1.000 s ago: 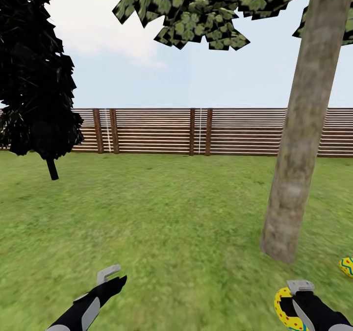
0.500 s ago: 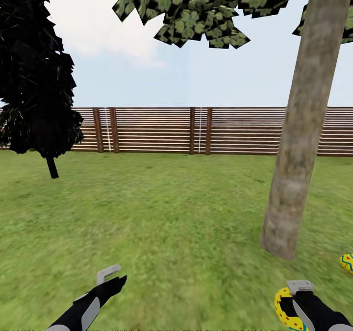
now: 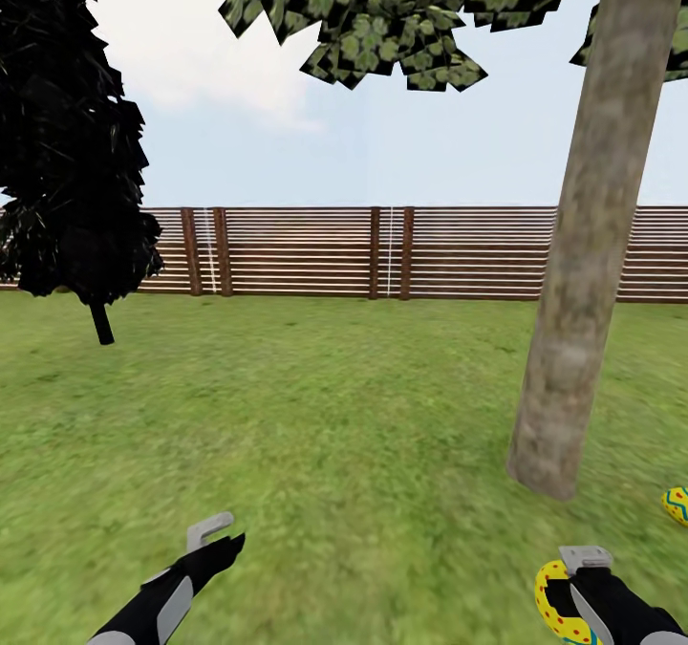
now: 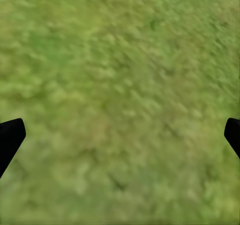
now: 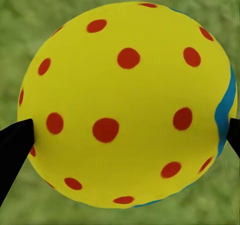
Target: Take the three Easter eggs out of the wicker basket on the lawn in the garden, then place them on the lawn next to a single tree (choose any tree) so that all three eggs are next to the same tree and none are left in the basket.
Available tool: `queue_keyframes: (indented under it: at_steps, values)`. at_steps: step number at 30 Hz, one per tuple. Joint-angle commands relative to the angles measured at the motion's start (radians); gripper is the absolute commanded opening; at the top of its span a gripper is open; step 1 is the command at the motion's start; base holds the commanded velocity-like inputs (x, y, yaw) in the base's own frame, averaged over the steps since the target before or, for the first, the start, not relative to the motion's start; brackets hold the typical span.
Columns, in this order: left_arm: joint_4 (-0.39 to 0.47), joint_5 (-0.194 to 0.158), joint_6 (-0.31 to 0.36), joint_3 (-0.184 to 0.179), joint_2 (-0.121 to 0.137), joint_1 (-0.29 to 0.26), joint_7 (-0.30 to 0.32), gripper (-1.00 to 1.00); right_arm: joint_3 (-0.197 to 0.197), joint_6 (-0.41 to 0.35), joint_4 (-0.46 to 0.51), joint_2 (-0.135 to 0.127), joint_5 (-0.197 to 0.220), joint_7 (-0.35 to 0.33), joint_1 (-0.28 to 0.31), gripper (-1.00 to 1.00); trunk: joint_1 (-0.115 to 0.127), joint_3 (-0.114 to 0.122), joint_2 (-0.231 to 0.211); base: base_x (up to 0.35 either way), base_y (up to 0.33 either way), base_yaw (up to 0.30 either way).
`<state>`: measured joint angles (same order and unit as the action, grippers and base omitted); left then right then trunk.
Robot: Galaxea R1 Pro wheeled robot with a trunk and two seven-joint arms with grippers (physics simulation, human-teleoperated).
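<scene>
Head view: lawn (image 3: pixel 334 416) fills lower half of frame, mottled green. Slatted wooden fence (image 3: pixel 382 253) runs across the middle, sky above.

Tree (image 3: pixel 583 244), pale grey-brown trunk, stands at right of frame, leaning slightly; green leaves along top edge. Black-leaved tree (image 3: pixel 72 139) at upper left, well apart from it.

Right gripper (image 3: pixel 573 592) at lower right corner, clamped on an egg (image 3: pixel 552 605), yellow w/ red dots. In right wrist view the same egg (image 5: pixel 127 105) sits between both fingertips (image 5: pixel 15 145), touching each; blue band visible at one edge; grass blurred behind. Held egg is below the trunk base in the frame, off the ground as far as can be judged.

Second egg (image 3: pixel 677 505) lies on the grass at right edge of frame, just right of trunk base, partly cut off by the frame.

Left gripper (image 3: pixel 212 537) at lower left-centre, over bare grass. Left wrist view: fingertips (image 4: pixel 11 137) wide apart at opposite edges, nothing between, grass (image 4: pixel 120 95) below.
</scene>
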<state>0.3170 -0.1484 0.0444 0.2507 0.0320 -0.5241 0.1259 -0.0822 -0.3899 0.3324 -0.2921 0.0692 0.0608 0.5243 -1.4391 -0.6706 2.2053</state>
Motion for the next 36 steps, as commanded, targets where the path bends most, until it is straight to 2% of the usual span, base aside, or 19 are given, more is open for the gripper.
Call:
queue_keyframes:
  at_steps: [1, 36]
  values:
    - [0.001, -0.010, 0.005, 0.004, -0.001, -0.001, 0.006, 1.00, -0.008, -0.006, 0.002, -0.001, 0.008, 0.005, 0.000, -1.00, -0.004, -0.004, 0.008, 0.000, 0.000, 0.000]
    - [-0.003, -0.007, 0.005, 0.004, -0.004, -0.001, 0.006, 1.00, -0.008, -0.006, 0.002, -0.001, 0.008, 0.005, 0.000, -1.00, -0.138, -0.114, 0.253, 0.000, 0.000, 0.000]
